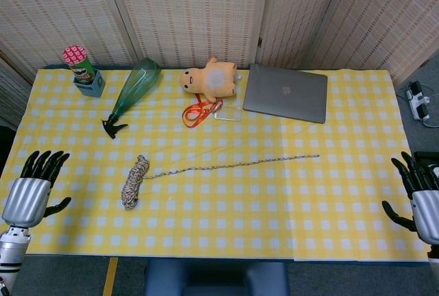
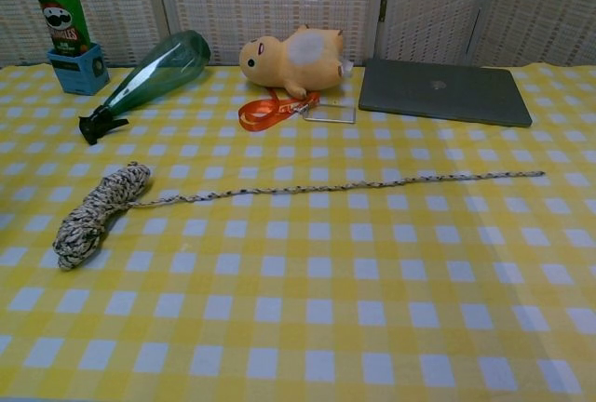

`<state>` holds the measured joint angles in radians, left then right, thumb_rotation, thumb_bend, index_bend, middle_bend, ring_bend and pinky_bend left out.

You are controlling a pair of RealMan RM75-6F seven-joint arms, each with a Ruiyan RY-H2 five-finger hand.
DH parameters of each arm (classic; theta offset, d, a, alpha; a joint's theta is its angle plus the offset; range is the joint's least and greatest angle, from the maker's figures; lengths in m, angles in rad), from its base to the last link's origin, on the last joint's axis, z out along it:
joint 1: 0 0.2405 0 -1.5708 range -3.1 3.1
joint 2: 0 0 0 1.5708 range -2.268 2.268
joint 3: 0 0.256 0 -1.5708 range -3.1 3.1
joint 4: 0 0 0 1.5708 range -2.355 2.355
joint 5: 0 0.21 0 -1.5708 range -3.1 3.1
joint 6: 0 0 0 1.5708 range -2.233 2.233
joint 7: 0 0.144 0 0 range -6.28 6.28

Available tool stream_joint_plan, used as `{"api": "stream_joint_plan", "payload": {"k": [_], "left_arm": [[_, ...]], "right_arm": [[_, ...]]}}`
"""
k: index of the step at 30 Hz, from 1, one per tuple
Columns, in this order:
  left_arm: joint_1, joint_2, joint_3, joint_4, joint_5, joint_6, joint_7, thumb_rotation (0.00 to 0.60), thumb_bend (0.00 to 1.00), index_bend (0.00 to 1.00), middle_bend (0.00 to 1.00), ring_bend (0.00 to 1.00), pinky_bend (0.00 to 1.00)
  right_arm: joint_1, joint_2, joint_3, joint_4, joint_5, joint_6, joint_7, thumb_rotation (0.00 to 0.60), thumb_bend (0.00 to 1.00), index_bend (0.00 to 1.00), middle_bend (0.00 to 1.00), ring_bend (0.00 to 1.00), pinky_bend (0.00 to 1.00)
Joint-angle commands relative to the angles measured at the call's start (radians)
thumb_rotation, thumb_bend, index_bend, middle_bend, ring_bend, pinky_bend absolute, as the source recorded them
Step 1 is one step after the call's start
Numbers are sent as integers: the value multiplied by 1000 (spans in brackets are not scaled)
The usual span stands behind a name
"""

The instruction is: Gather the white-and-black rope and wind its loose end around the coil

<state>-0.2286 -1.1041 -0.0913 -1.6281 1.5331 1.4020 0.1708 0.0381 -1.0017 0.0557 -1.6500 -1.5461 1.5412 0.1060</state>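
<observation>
White-and-black braided rope, coiled at left, loose end trailing right across the bench; left hand and right hand empty, fingers spread wide.

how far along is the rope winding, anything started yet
Nothing is wound yet. The white-and-black rope's coiled bundle lies on the yellow checked tablecloth, and its loose end runs straight out towards the robot's right. Nothing is in hand: the left hand and right hand sit at the table's edges, fingers spread, touching nothing. Gathering the rope and all the winding remain.
</observation>
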Motion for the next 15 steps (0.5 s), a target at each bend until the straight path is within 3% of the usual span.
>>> {"api": "stream_joint_plan", "payload": {"k": [1, 9, 15], "left_arm": [[-37, 4, -7, 3, 21, -38, -20, 600, 202, 153, 166, 124, 77], [-135, -6, -25, -7, 28, -148, -68, 600, 203, 187, 221, 186, 113], [-189, -40, -42, -53, -13, -214, -9, 600, 203, 156, 223, 185, 117]], "right_arm": [[-1, 6, 3, -2, 3, 2, 3, 600, 331, 0, 0, 101, 86], [3, 13, 6, -6, 2, -1, 5, 600, 331, 0, 0, 96, 86], [2, 9, 6, -3, 4, -4, 4, 600, 332, 0, 0, 96, 86]]}}
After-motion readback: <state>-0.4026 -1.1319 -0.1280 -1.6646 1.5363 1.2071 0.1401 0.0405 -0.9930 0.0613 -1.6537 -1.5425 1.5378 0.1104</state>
